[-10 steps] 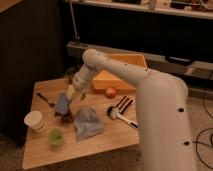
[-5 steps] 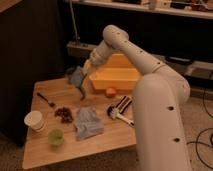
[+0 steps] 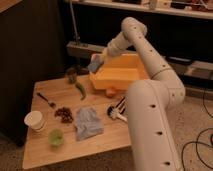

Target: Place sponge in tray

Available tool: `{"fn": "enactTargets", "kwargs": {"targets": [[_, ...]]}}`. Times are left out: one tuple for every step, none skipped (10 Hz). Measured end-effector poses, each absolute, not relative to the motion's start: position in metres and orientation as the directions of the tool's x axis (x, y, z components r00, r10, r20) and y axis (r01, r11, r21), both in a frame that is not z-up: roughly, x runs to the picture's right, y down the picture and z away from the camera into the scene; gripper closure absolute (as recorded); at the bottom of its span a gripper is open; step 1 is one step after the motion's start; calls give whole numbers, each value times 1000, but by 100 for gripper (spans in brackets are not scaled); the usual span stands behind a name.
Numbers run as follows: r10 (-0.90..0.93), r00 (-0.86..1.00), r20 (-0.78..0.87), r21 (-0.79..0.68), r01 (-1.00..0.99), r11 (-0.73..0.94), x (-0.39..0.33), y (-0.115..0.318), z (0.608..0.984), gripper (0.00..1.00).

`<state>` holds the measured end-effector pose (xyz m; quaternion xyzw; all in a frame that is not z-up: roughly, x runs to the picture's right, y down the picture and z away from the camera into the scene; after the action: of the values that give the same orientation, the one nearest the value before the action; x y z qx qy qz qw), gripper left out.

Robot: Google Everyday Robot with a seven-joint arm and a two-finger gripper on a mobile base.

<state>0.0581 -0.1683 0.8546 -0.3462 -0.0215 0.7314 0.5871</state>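
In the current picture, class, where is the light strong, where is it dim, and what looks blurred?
Camera view: light falls brightest on the yellow tray and the white arm; the shelving behind is dark; the gripper, at the tray's left edge with the sponge, looks smeared; the table is evenly lit, with soft shadows.

The gripper (image 3: 98,61) sits at the left rim of the tray (image 3: 120,80), too blurred to make out, and it covers part of the sponge (image 3: 93,65). The robot's arm (image 3: 150,105) hides the tray's right end and part of the black-and-white utensil (image 3: 116,109) on the table (image 3: 70,145). An orange thing (image 3: 110,92) below the tray (1 small round shape) is too small to identify. The dark crumbly pile (image 3: 63,113) is unclear too. The robot's base is cut off by the bottom edge.
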Motion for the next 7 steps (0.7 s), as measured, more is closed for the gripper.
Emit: {"fn": "enactTargets", "kwargs": {"targets": [[869,-110,-483,-398,-856,-330,76,-161,859,77],[865,-134,-484,-365,-867,-339,90,-153,864,65],[864,-149,-480,-338,-878,-339,96,-147,867,53],[863,-162,-479,-318,-884,-342,97,-143,871,44],[861,-174,-477,-302,-888,-347,94,-140,877,33],[861,-186,-474,-291,-890,-352,89,-139,880,23],[860,-190,-474,-286,-890,-355,89,-138,882,20]]}}
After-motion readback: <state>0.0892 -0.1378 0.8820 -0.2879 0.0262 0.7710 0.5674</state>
